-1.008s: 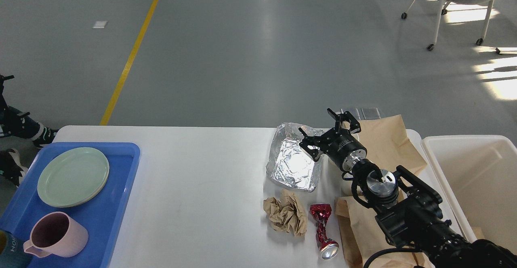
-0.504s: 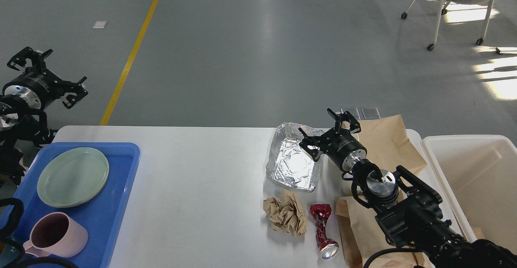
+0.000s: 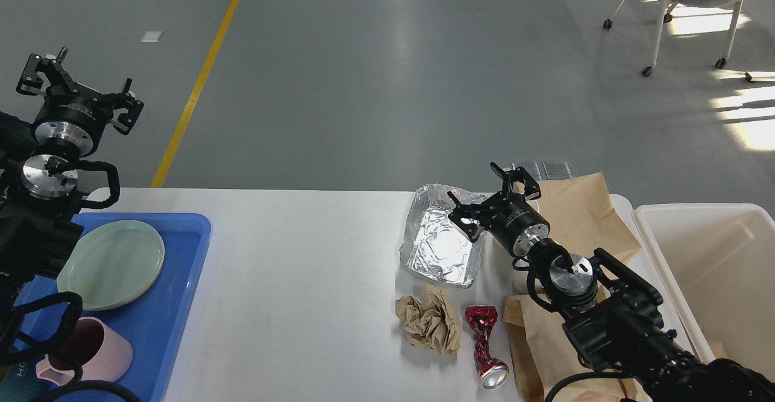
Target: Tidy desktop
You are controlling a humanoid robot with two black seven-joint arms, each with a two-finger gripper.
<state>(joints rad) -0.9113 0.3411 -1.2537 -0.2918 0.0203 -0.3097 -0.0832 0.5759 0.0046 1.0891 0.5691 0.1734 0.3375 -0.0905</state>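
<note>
The large white rectangular desktop (image 3: pixel 303 269) fills the lower middle of the view. On its right part lie a crumpled silver foil tray (image 3: pixel 439 244), a crumpled brown paper ball (image 3: pixel 428 319), a crushed red metal can (image 3: pixel 484 344) and a flat brown paper bag (image 3: pixel 581 220). A blue plastic tray (image 3: pixel 175 281) at the left end holds a pale green plate (image 3: pixel 112 264) and a pink mug (image 3: pixel 103 353). The right gripper (image 3: pixel 491 196) hovers spread wide over the foil tray's right edge, empty. The left gripper (image 3: pixel 75 87), fingers wide apart, hangs above the floor beyond the table's left end.
</note>
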